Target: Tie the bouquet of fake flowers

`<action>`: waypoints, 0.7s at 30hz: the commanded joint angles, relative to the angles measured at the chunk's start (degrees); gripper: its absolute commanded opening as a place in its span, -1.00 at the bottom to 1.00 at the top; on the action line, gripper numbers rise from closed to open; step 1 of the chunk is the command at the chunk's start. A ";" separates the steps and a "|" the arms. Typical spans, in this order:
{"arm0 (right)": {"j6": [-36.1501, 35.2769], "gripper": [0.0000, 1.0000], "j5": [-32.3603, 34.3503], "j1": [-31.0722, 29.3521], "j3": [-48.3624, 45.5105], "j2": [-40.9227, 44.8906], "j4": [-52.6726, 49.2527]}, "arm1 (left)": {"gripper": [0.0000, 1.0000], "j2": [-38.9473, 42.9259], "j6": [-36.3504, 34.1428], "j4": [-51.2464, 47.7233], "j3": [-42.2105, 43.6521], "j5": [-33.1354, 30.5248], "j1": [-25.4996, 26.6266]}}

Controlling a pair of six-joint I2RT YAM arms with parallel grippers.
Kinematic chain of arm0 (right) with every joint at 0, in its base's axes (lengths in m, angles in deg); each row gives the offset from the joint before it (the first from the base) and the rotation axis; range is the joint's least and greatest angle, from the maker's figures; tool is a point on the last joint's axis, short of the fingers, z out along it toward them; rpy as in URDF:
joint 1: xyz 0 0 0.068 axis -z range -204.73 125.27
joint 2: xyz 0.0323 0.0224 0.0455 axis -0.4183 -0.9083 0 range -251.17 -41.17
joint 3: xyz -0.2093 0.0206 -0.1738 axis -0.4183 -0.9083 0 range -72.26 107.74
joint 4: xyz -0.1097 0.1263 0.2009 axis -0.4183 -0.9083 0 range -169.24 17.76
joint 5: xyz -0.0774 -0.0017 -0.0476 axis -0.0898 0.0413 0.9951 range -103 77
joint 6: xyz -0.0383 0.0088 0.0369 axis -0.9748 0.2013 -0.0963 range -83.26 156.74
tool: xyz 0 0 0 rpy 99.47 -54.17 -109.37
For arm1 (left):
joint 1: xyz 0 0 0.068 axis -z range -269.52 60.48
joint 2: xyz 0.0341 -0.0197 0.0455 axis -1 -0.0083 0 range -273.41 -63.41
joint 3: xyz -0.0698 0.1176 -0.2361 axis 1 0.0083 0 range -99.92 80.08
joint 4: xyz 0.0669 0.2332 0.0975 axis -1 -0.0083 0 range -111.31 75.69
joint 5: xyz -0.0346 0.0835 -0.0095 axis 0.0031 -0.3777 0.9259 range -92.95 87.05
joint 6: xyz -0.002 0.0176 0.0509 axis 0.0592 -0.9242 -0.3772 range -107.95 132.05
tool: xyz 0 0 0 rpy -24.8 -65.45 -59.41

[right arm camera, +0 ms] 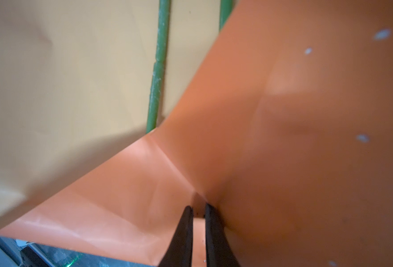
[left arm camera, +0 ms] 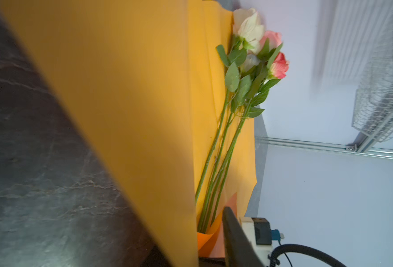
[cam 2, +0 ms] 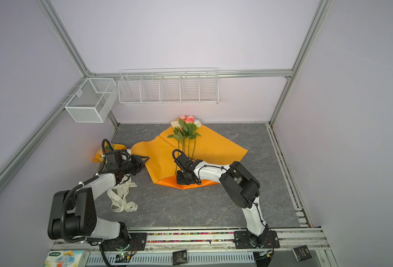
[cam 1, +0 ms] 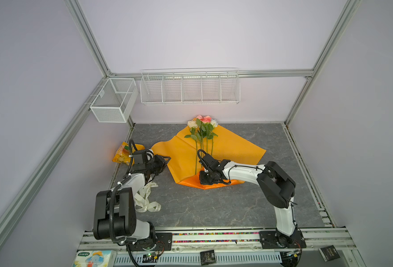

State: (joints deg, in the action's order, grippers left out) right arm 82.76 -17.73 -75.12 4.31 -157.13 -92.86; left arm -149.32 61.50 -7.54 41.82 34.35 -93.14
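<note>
Right wrist view gave me the clearest read on the right gripper point(right arm camera: 198, 209): its two black fingers point(right arm camera: 182, 235) stood nearly together, pinching a raised crease of the orange paper point(right arm camera: 283, 115); one green stem point(right arm camera: 158, 69) ran just beyond the fold. In both top views that gripper pointed down at the folded-up near corner of the sheet, beside the stem ends; the bouquet of fake flowers point(cam 1: 202, 131) lay on the paper in the middle of the grey table point(cam 1: 214, 208), its pink, cream and white heads toward the back wall. I saw the left gripper point(cam 1: 165, 159) at the paper's left edge; whether its jaws were wide or closed I could not tell from above; the left wrist view showed one of its fingers and a blurred flap of the sheet raised close to the lens, with the bouquet point(left arm camera: 244, 92) behind it. A yellow snack bag point(cam 1: 121, 155) lay behind the left arm; a cream ribbon point(cam 1: 146, 203) lay in loose loops on the table beside that arm, apart from the paper.
</note>
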 commanded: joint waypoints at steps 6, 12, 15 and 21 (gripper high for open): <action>0.15 -0.68 1.10 0.35 -0.50 -3.03 -1.91 | -0.96 0.95 -3.79 -5.25 -2.67 -2.74 0.86; 1.09 -0.68 0.31 0.73 -0.91 -2.87 0.19 | -1.00 1.09 -13.46 -14.69 -8.98 -4.28 5.50; 1.35 -0.68 0.48 0.98 -1.31 -2.54 0.14 | -1.00 1.31 -17.28 -19.21 -12.37 -6.14 8.71; 1.84 -0.68 -0.15 1.06 -2.12 -2.16 1.29 | -1.00 1.62 -19.31 -22.35 -18.05 -8.78 15.19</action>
State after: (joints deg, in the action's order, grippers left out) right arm 83.30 -18.91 -74.64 4.03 -157.13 -92.23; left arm -148.67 45.13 -26.71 26.24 27.37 -79.66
